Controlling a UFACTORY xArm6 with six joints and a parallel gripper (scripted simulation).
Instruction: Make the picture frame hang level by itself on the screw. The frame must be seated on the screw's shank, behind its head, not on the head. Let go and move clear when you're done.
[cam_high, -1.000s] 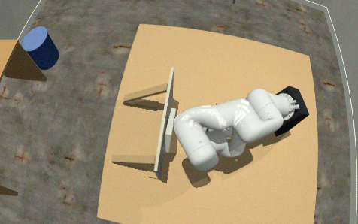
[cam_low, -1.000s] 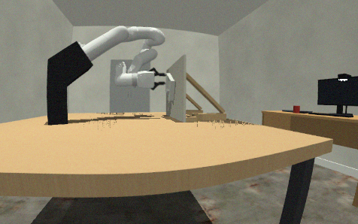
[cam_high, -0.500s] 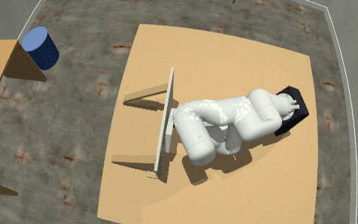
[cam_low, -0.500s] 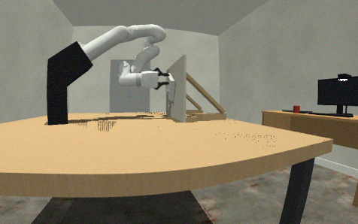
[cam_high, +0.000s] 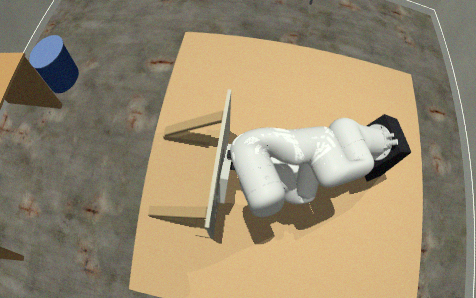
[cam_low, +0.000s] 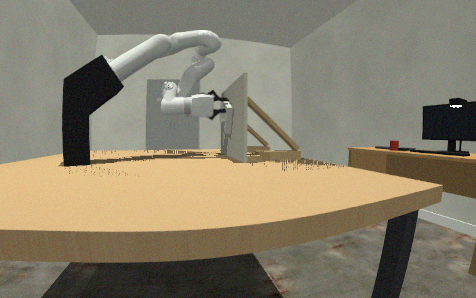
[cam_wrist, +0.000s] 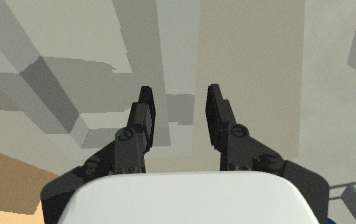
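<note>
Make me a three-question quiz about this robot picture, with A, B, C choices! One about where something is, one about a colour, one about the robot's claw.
1. Where is the gripper?
A. By the upright board
B. On the floor
C. Over the side desk

2. What colour is the cup on the side desk?
A. Green
B. Red
C. Yellow

3. How are the gripper's fingers?
A. Squeezing a ball
B. Apart, holding nothing
C. Missing

Answers: 1 A, the exterior view shows it at the board. 2 B, it shows red. 3 B, the wrist view shows a bare gap.
</note>
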